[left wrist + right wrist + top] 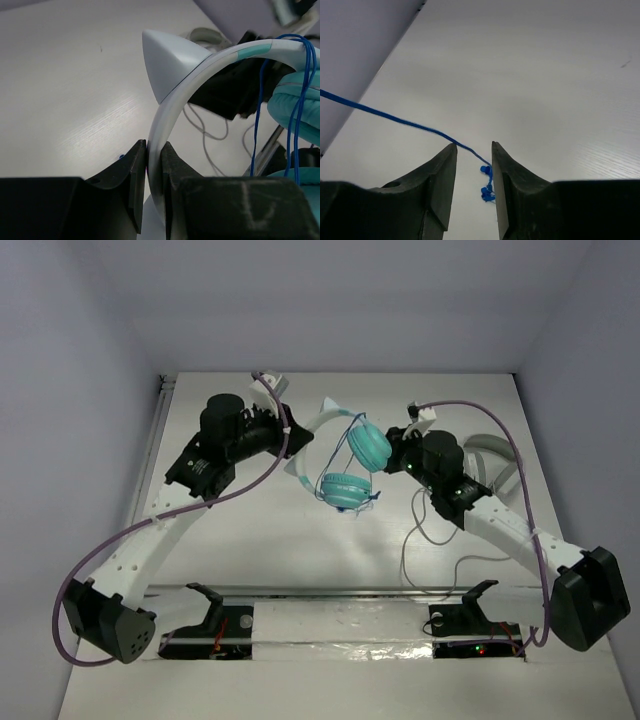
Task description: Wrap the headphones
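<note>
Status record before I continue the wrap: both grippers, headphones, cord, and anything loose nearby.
left gripper: shut on the white headband
right gripper: jaws apart, blue cord running into the gap
headphones: between the two arms
wrap state: several cord strands draped over the headband beside a teal earcup
other: grey cable lying loose on the table

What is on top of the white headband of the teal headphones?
A pointed white ear stands on the headband, and the blue cord hangs over it beside a teal earcup. The left pincer, shut on the band, covers its lower part.
</note>
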Available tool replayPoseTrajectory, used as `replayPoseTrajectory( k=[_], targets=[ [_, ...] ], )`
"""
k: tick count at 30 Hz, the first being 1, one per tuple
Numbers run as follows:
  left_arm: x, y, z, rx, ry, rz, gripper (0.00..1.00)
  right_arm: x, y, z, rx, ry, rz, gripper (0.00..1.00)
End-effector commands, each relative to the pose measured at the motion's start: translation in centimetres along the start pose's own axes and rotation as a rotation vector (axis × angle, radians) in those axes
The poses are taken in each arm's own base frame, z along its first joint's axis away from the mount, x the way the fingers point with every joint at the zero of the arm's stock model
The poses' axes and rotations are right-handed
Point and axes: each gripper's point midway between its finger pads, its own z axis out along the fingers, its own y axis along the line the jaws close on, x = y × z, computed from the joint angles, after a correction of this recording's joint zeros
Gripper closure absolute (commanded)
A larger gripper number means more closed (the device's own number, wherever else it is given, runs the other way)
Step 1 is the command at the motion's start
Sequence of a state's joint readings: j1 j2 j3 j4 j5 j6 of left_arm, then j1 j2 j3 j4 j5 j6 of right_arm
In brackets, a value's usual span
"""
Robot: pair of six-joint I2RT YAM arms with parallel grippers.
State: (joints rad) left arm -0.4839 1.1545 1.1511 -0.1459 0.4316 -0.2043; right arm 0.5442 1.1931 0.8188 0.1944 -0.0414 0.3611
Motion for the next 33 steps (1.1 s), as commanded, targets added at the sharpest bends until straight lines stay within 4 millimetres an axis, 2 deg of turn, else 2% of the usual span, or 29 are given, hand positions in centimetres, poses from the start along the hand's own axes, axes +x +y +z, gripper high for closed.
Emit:
replayPoseTrajectory(
  k=[1, 3, 4, 5, 6, 8, 10, 14, 17, 18, 20, 21, 23, 24, 25, 27, 28, 31, 33],
  targets=[
    [-7.8, -4.2, -2.1, 0.119, -0.212, 0.016, 1.0, -0.9, 3.1, 0.5, -0.181, -0.071, 0.039, 0.6],
    [-9.4, -4.5, -2.4, 0.111, -0.236, 0.009, 1.0, -0.6, 2.7, 0.9, -0.172, -0.088, 0.042, 0.59],
    [-9.9, -4.7, -2.5, 0.113, -0.242, 0.007, 1.0, 0.5, 2.1, 1.2, -0.159, -0.072, 0.051, 0.55],
    [-11.0, -5.4, -3.0, 0.129, -0.263, 0.015, 1.0, 0.8, 1.9, 1.4, -0.157, -0.076, 0.054, 0.52],
    [-11.3, -5.5, -2.9, 0.133, -0.266, 0.0, 1.0, 0.6, 2.0, 1.7, -0.165, -0.097, 0.053, 0.51],
    [-12.6, -6.4, -3.5, 0.16, -0.287, 0.007, 1.0, 1.6, 1.5, 2.6, -0.154, -0.077, 0.055, 0.49],
    [-13.3, -6.4, -3.5, 0.15, -0.298, 0.0, 1.0, 1.8, 1.6, 3.0, -0.166, -0.08, 0.059, 0.45],
    [-15.2, -7.0, -4.2, 0.142, -0.326, -0.003, 1.0, 3.0, 2.1, 2.9, -0.209, -0.056, 0.075, 0.4],
    [-16.2, -7.2, -4.5, 0.135, -0.344, -0.013, 1.0, 3.6, 1.7, 2.1, -0.2, -0.074, 0.114, 0.42],
    [-16.4, -7.2, -4.5, 0.135, -0.348, -0.014, 1.0, 3.8, 1.5, 1.8, -0.193, -0.075, 0.124, 0.46],
    [-17.1, -7.3, -4.8, 0.129, -0.365, -0.02, 1.0, 3.3, 0.6, 1.1, -0.131, -0.097, 0.155, 0.88],
    [-17.2, -7.2, -4.7, 0.123, -0.364, -0.025, 1.0, 3.5, 0.2, 0.7, -0.105, -0.088, 0.164, 1.0],
    [-18.0, -7.0, -5.0, 0.112, -0.382, -0.03, 1.0, 2.0, 0.5, -0.6, -0.105, -0.132, 0.169, 1.0],
    [-18.1, -7.0, -4.9, 0.109, -0.385, -0.035, 1.0, 2.7, 0.1, -1.2, -0.091, -0.121, 0.172, 1.0],
    [-18.3, -6.9, -5.0, 0.106, -0.388, -0.037, 1.0, 2.6, 0.0, -1.7, -0.087, -0.132, 0.18, 0.93],
    [-18.8, -7.1, -5.2, 0.108, -0.403, -0.038, 1.0, 3.0, 0.3, -3.0, -0.11, -0.137, 0.17, 0.67],
    [-19.0, -7.2, -5.1, 0.111, -0.406, -0.038, 1.0, 3.2, 0.3, -3.1, -0.115, -0.132, 0.165, 0.48],
    [-19.5, -7.3, -5.2, 0.112, -0.417, -0.036, 1.0, 4.7, 0.5, -2.6, -0.14, -0.084, 0.159, 0.35],
    [-19.6, -7.2, -5.2, 0.105, -0.418, -0.038, 1.0, 5.5, 1.1, -2.2, -0.183, -0.053, 0.165, 0.33]
  ],
)
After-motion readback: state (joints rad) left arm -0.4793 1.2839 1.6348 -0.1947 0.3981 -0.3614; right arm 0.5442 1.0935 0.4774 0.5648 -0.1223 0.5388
